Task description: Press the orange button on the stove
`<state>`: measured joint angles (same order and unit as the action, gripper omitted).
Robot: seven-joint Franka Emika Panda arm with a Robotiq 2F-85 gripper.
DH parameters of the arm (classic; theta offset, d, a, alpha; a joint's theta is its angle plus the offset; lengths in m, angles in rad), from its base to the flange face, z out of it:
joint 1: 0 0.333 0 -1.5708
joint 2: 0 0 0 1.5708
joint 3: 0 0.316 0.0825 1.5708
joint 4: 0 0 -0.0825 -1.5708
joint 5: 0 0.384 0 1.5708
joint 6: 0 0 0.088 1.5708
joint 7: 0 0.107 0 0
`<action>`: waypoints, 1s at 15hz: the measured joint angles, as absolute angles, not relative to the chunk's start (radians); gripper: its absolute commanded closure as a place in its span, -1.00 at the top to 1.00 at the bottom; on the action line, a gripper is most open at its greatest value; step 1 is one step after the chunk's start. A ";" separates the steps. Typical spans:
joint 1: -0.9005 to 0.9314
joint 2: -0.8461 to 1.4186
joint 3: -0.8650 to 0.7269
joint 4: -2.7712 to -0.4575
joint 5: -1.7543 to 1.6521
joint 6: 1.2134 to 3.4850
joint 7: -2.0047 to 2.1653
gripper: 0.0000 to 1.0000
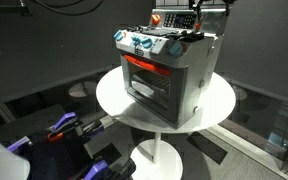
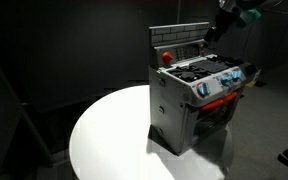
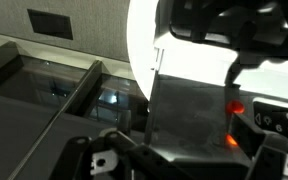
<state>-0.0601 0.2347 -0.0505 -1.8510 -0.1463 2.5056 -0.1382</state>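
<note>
A grey toy stove (image 1: pixel 169 75) stands on a round white table (image 1: pixel 114 100) and shows in both exterior views (image 2: pixel 194 100). Its orange-red button (image 1: pixel 155 18) sits on the back panel above the burners (image 2: pixel 166 57). My gripper (image 1: pixel 194 22) hangs above the stove's back edge, with a fingertip close to the button. In the wrist view the button (image 3: pixel 236 106) glows at the right of a grey panel, with a reflection under it. The gripper (image 3: pixel 184 165) has its fingers spread at the bottom corners and holds nothing.
The stove has blue knobs (image 1: pixel 142 44) along its front and a red-trimmed oven door (image 1: pixel 144 70). The table stands on a pedestal (image 1: pixel 156 150). Dark equipment (image 1: pixel 64 130) lies on the floor beside it. The room around is dark.
</note>
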 measured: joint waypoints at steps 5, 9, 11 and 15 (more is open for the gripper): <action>-0.068 0.195 -0.050 -1.853 -0.090 2.367 -0.156 1.00; -0.078 0.130 -0.051 -1.865 -0.015 2.185 -0.200 1.00; -0.082 0.091 -0.053 -1.878 -0.003 2.093 -0.207 1.00; -0.082 0.000 -0.065 -1.925 -0.004 1.946 -0.209 1.00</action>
<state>-0.0824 0.0000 -0.0649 -1.9246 -0.0036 1.9457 -0.2086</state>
